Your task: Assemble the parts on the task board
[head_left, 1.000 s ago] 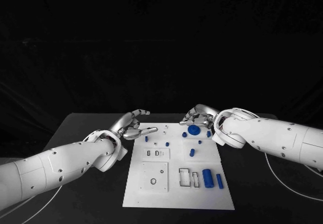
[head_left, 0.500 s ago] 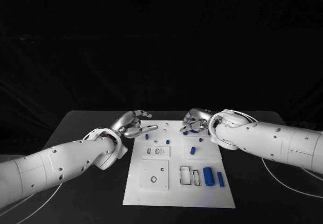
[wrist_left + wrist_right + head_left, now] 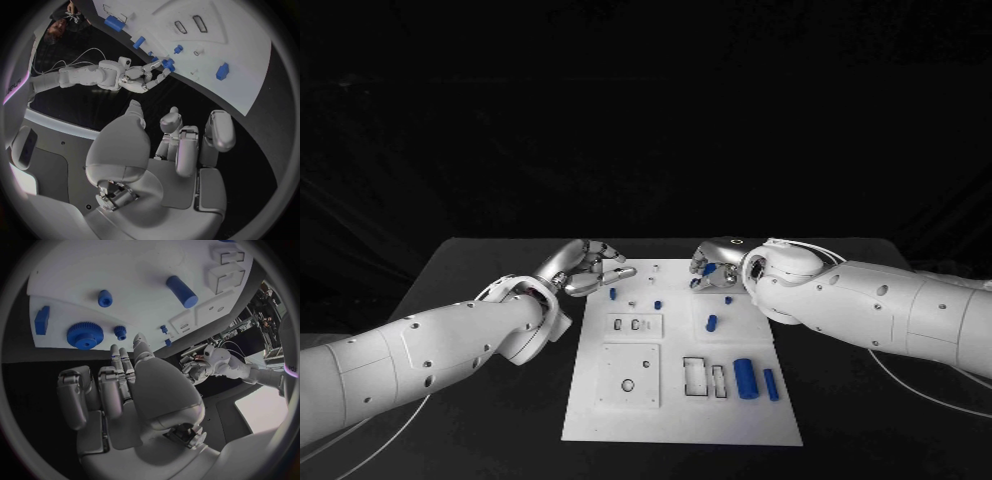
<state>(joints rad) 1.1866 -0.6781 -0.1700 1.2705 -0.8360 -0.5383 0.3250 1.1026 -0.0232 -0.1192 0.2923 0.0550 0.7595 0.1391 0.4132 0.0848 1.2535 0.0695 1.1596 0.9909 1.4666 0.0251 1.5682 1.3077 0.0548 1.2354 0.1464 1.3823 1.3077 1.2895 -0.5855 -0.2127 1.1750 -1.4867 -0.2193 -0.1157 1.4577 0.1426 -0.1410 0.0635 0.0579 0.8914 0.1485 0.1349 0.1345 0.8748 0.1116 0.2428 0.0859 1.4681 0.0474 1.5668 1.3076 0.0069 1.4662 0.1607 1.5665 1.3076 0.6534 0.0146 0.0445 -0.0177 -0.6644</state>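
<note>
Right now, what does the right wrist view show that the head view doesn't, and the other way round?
Right wrist view: the large blue gear seen whole, lying flat on the task board with a small blue gear beside it. Both sit just past the fingertips of the right hand, which holds nothing.
Head view: the board's near end, with a thick blue cylinder and a slim blue bar next to rectangular slots.
Both: the task board, the right hand and the left hand at the board's far end.

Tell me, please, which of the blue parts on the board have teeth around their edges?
The large round blue gear, lying flat at the board's far end beside the right hand, and the small blue gear next to it; the others are plain pegs and blocks.
</note>
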